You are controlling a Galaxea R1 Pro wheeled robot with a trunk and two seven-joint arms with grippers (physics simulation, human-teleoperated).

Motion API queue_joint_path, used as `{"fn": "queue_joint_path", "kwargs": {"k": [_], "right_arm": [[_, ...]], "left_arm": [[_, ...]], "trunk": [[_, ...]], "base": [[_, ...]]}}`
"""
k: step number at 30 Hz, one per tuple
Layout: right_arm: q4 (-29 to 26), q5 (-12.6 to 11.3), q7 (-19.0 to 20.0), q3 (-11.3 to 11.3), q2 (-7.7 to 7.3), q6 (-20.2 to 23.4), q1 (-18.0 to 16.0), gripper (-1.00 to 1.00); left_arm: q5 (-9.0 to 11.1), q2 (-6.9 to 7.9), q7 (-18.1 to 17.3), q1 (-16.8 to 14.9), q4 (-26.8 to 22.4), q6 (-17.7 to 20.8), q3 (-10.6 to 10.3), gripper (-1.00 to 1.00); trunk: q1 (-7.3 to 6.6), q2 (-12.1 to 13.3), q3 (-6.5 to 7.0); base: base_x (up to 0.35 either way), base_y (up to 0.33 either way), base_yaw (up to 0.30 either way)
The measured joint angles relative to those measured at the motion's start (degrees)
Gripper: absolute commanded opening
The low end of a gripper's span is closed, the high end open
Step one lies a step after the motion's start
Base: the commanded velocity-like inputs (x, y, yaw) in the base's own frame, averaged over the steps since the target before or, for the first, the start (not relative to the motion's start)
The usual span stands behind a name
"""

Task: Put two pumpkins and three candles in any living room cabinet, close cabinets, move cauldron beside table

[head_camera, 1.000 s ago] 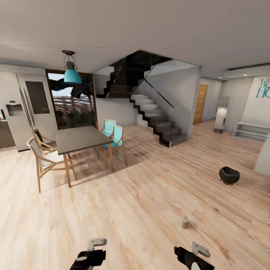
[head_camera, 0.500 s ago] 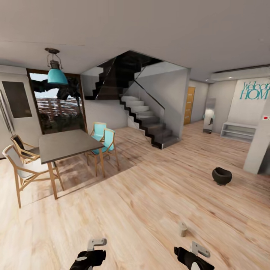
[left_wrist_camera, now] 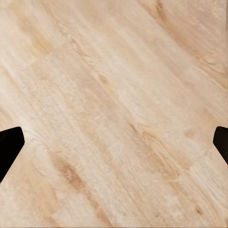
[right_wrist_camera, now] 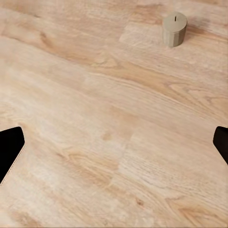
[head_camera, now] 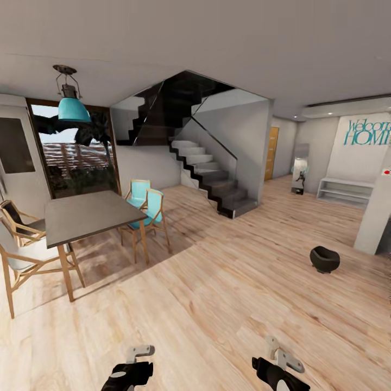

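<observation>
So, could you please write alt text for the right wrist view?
A short tan candle stands upright on the light wood plank floor, apart from the open right gripper, whose dark fingertips show at the picture's two side edges.

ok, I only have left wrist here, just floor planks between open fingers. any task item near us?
Observer: Yes. A candle stands upright on the wood floor, ahead of the right gripper and apart from its fingers.
Operator: cauldron?
Observer: The cauldron sits on the wood floor farther ahead, to the robot's right, short of a white pillar.
Operator: right gripper holding anything?
Observer: No. It is open, fingers spread wide, with bare planks between them.
</observation>
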Motion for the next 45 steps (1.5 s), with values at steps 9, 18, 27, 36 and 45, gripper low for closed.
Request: {"fn": "queue_joint_path", "kwargs": {"k": [9,18,27,36,45], "right_arm": [[0.0,0.01,0.12,0.03,-0.03,-0.06,0.0,1.0],[0.25,0.49,0.29,0.21,0.01,-0.11,-0.01,1.0],[1.47,0.0,0.3,0.1,-0.03,-0.2,-0.01,1.0],[1.51,-0.13,0.27,-0.02,-0.1,-0.13,0.0,1.0],[1.57,-0.1,0.25,-0.03,-0.18,-0.12,0.0,1.0]], "left_arm": [[0.0,0.0,-0.01,0.0,0.0,0.0,0.01,1.0],[-0.01,0.0,0.1,0.01,-0.01,0.01,0.0,1.0],[-0.02,0.0,0.1,0.01,-0.02,0.01,0.02,1.0],[-0.02,0.0,0.08,0.0,0.0,-0.02,0.01,1.0],[-0.02,0.0,0.09,0.0,0.0,-0.02,0.02,1.0]], "trunk": [[0.0,0.0,0.58],[0.0,0.0,0.84],[0.0,0.0,0.85],[0.0,0.0,1.22],[0.0,0.0,1.75]], "base": [[0.308,0.127,-0.2],[0.308,0.127,-0.068],[0.309,0.101,-0.011],[0.309,0.082,-0.184],[0.313,0.011,-0.226]]}}
